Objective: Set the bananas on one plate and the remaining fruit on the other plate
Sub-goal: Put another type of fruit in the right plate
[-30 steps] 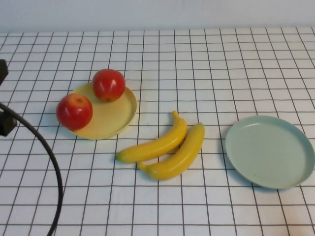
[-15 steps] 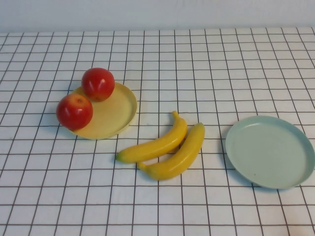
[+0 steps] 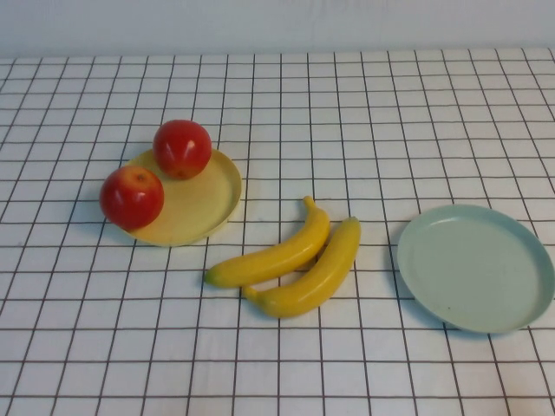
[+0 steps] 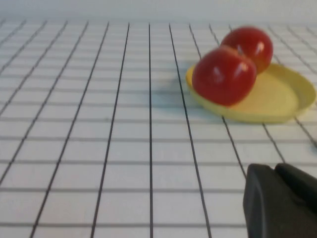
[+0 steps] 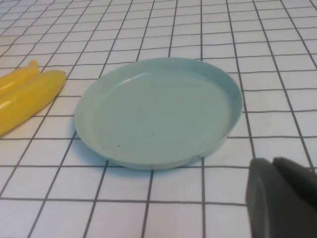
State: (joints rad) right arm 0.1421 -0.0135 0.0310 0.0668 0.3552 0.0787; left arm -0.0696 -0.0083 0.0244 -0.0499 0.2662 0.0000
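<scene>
Two red apples (image 3: pixel 182 149) (image 3: pixel 132 197) sit on the pale yellow plate (image 3: pixel 195 206) at the left. Two yellow bananas (image 3: pixel 273 256) (image 3: pixel 316 273) lie side by side on the table in the middle. The mint-green plate (image 3: pixel 475 267) at the right is empty. Neither arm shows in the high view. My left gripper (image 4: pixel 275 169) is shut and empty, low over the table, short of the yellow plate (image 4: pixel 277 99) and its apples (image 4: pixel 224 75) (image 4: pixel 250 44). My right gripper (image 5: pixel 272 162) is shut and empty, just short of the mint-green plate (image 5: pixel 158 114), with the bananas' ends (image 5: pixel 29 96) beside it.
The table is covered by a white cloth with a black grid (image 3: pixel 364 113). A pale wall runs along the far edge (image 3: pixel 277 26).
The left arm and its cable have withdrawn out of the high view. The far apple rolled a little left on the yellow plate, then back right.
</scene>
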